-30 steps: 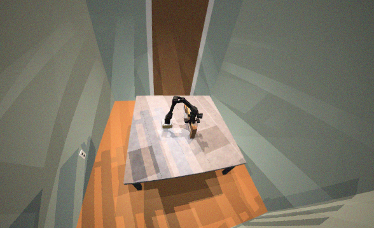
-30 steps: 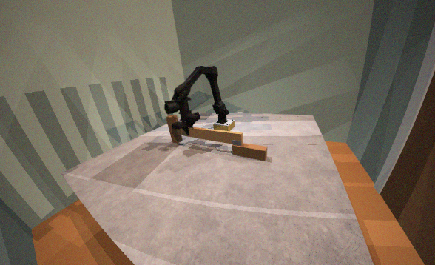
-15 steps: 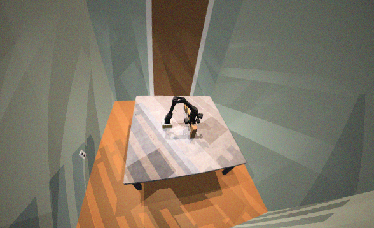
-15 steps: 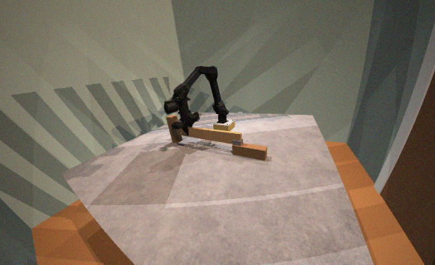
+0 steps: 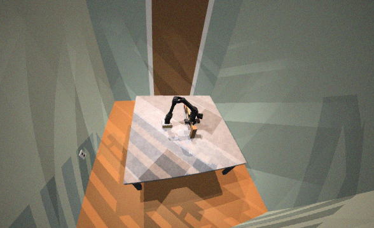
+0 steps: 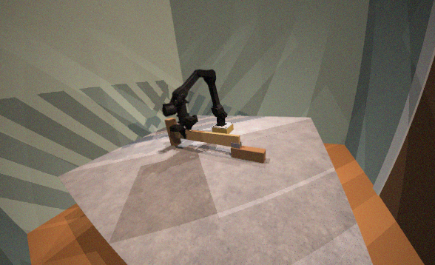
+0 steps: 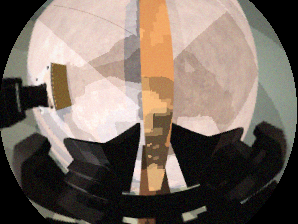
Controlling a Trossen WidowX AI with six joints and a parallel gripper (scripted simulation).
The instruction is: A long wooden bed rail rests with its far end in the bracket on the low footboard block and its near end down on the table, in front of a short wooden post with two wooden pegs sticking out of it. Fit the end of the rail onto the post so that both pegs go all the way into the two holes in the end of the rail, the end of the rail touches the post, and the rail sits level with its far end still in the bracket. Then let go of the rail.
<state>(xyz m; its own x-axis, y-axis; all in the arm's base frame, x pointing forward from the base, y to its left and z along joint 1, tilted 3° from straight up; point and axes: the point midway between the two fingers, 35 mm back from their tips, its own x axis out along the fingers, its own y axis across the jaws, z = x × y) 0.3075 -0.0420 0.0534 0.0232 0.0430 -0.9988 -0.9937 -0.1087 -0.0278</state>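
The wooden rail runs off the table top, looking about level, with its far end in the grey bracket on the low footboard block. The short post stands upright at the rail's near end. My gripper is open around the rail close to the post, a finger on each side, with narrow gaps showing beside the rail in the wrist view. The fingers hide the joint in the exterior view. The pegs, the holes and any remaining gap at the post cannot be made out.
The arm's base stands on a pale yellow-sided block, beside the rail. The arm arches from there over to the rail's near end. The table carries all of it.
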